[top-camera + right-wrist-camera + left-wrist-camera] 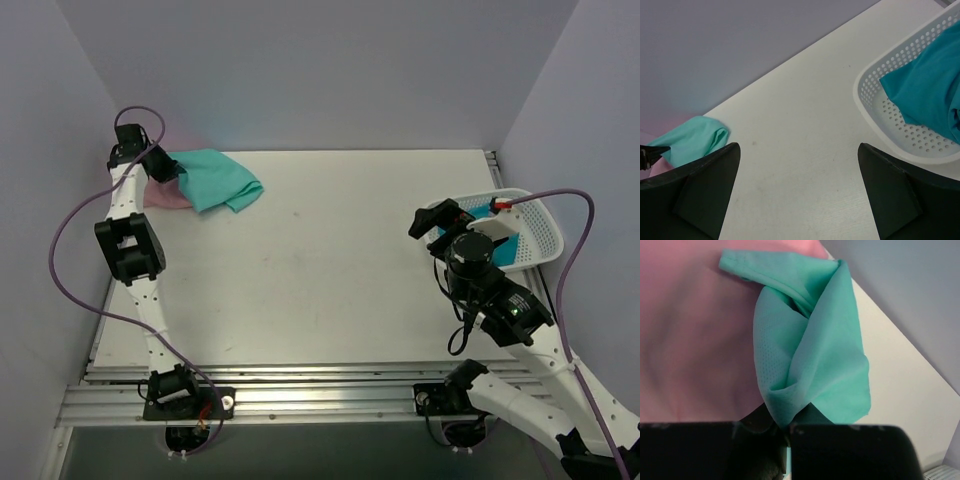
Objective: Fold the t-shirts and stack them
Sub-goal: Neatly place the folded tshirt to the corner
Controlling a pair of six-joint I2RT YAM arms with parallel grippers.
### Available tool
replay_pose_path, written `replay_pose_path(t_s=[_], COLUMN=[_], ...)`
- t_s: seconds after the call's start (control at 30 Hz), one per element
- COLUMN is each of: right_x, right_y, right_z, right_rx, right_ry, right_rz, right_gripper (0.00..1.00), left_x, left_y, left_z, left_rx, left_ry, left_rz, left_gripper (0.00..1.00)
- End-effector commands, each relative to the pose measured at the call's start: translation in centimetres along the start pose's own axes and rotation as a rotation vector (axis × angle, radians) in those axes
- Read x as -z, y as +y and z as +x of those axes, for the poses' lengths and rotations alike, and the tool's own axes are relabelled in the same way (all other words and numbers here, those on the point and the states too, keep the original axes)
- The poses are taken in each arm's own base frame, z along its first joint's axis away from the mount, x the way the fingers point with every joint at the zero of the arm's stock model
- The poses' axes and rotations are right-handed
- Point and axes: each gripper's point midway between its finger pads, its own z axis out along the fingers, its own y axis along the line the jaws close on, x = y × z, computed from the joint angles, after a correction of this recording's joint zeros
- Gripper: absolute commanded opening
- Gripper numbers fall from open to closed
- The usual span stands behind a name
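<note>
Your left jaws are closed tight on a fold of the mint-green t-shirt (810, 350), at the far left corner of the desk (330, 270). This shirt is crumpled and lies partly on the pale pink t-shirt (690, 340). In the top view only a small pink edge shows, between the green cloth and the left arm (130, 250). Your right jaws stand wide open and hold nothing. They hang above the right side of the desk, just beside the white mesh basket (875, 95). The darker teal t-shirt (930, 85) lies bunched inside this basket, and one part of it rests against the basket wall. The mint-green shirt and the teal shirt are well apart, on opposite sides of the desk.
</note>
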Motion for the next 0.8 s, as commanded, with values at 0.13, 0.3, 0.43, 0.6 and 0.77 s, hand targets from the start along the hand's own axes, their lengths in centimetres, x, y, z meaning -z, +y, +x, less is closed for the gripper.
replay_pose_path(t_s=[0.13,0.3,0.43,0.6,0.77], right_x=[-0.2,-0.7,-0.9,-1.1,-1.5], right_y=[0.0,0.0,0.0,0.0,0.1], right_z=[1.0,1.9,2.2,2.5,3.2], right_rx=[0.033,0.047,0.052,0.064,0.076], right_ry=[0.022,0.035,0.038,0.041,0.056], right_rz=[-0.009,-0.003,0.0,0.0,-0.003], right_gripper=[0.99,0.99,0.99,0.99,0.99], left_x=[4.8,6.2,6.8,8.0,8.3], left_y=[-5.0,-7.4,-7.2,-5.4,-3.7], left_z=[-6.0,-7.7,-8.7,-10.4,-10.2], left_rx=[-0.009,-0.014,-0.008,0.041,0.064], left_ry=[-0.153,-0.194,-0.209,-0.242,-0.243], left_rz=[0.138,0.216,0.208,0.204,0.151], left_gripper=[0.02,0.02,0.02,0.02,0.02])
